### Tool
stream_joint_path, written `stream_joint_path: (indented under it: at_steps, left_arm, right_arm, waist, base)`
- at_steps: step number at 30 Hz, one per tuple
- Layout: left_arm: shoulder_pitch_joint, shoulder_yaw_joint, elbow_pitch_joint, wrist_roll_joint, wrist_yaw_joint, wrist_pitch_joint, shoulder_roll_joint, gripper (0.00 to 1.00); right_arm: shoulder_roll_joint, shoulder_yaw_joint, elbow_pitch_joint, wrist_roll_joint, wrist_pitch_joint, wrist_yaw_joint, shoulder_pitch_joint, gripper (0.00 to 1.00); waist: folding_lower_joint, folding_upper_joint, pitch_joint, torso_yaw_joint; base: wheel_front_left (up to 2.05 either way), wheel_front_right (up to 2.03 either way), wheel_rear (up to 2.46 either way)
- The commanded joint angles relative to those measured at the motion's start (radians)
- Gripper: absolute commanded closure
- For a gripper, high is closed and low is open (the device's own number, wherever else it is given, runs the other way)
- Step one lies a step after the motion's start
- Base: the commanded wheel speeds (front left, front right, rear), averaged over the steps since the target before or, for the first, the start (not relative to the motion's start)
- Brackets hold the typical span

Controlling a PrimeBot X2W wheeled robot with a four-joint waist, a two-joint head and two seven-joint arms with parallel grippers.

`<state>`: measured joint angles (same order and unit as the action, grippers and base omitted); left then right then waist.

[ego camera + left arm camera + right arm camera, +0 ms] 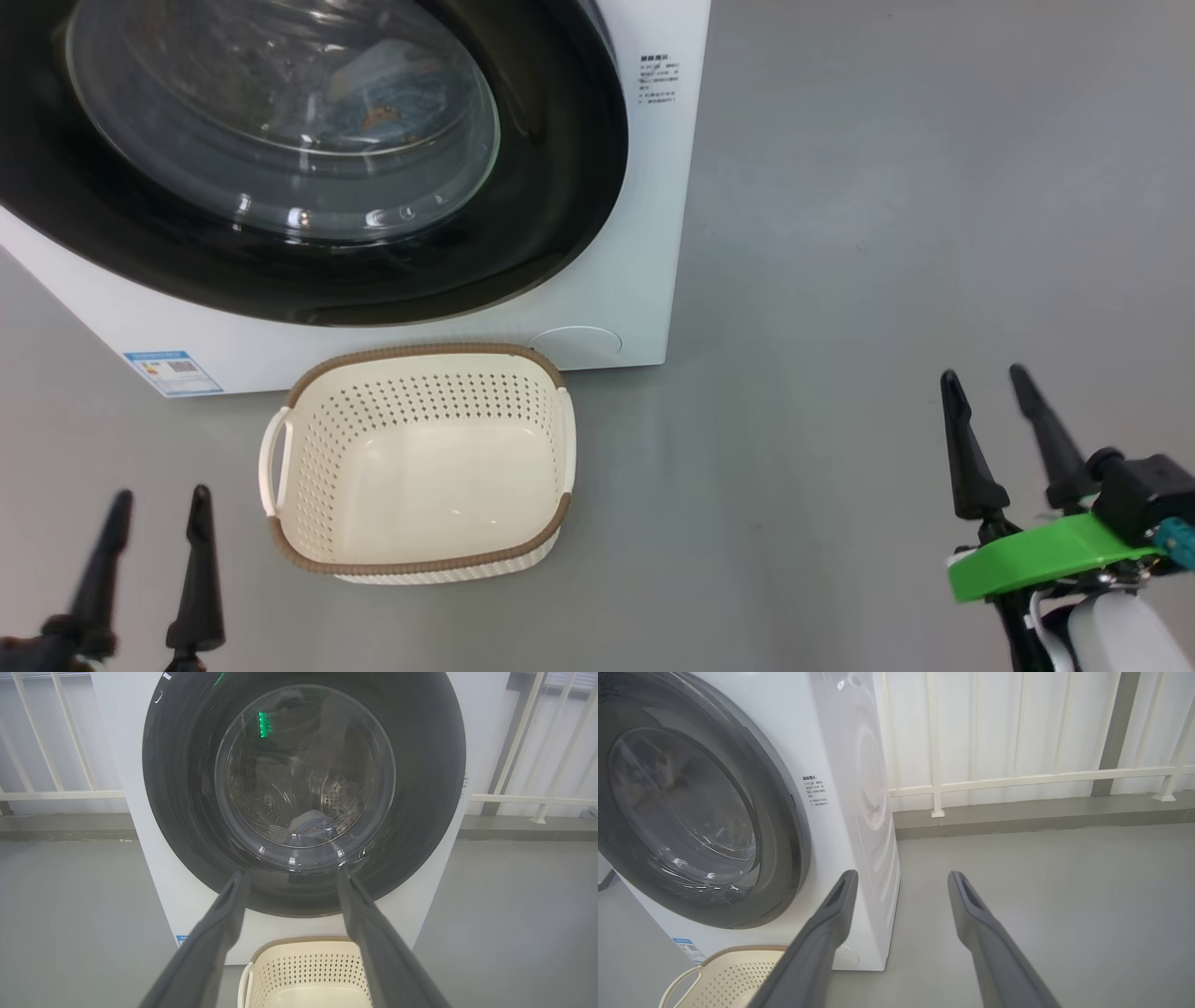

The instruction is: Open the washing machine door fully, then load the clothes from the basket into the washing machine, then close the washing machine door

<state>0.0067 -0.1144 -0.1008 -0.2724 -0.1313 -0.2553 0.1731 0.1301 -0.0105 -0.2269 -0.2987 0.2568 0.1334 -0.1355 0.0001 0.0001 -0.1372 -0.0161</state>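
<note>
1. Left gripper (159, 504), lower left of the head view: two long black fingers (199, 560) are noted, tapered to narrow tips and flared at the base.
2. Right gripper (985, 375), lower right: the same black tapered fingers are seen, mounted on a flat bright green bracket (1046, 553).
3. A boxy black housing (1146, 495) is recorded above the bracket, with a small teal connector (1178, 543) at the right edge.
4. A rounded white forearm shell (1120, 635) is seen in the lower right corner, with thin black and white cables (1027, 618) beside it.
5. In the wrist views the fingers are rendered matte dark grey, each with a recessed slot (966, 891) near the tip.
</note>
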Motion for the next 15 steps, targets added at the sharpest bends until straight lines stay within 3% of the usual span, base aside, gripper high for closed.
stream_joint_path:
  at_steps: [1,5,11,15]
  left_arm:
    - [0.000,0.002,-0.006,-0.001,0.000,0.000,-0.003,1.00]
    - [0.000,0.015,-0.048,-0.007,0.000,0.002,-0.036,1.00]
    - [-0.002,0.015,-0.049,-0.072,0.000,0.020,-0.040,1.00]
    - [-0.006,0.015,-0.054,-0.114,0.000,0.031,-0.042,1.00]
  right_arm:
    - [-0.002,-0.001,-0.006,-0.001,0.000,0.000,0.000,1.00]
    - [-0.021,-0.010,-0.053,-0.006,-0.002,0.000,0.016,1.00]
    - [-0.021,-0.007,-0.047,-0.073,-0.017,0.000,0.020,1.00]
    - [-0.021,-0.006,-0.048,-0.117,-0.027,0.000,0.020,1.00]
  waist:
    - [0.0000,-0.0001,0.000,0.000]
    - [0.0000,-0.0001,0.000,0.000]
    - [0.0022,-0.0001,0.009,0.001]
    - [0.0003,-0.0001,0.012,0.001]
  base:
    - [0.00,0.00,0.00]
    - [0.00,0.00,0.00]
    - [0.00,0.00,0.00]
    - [0.00,0.00,0.00]
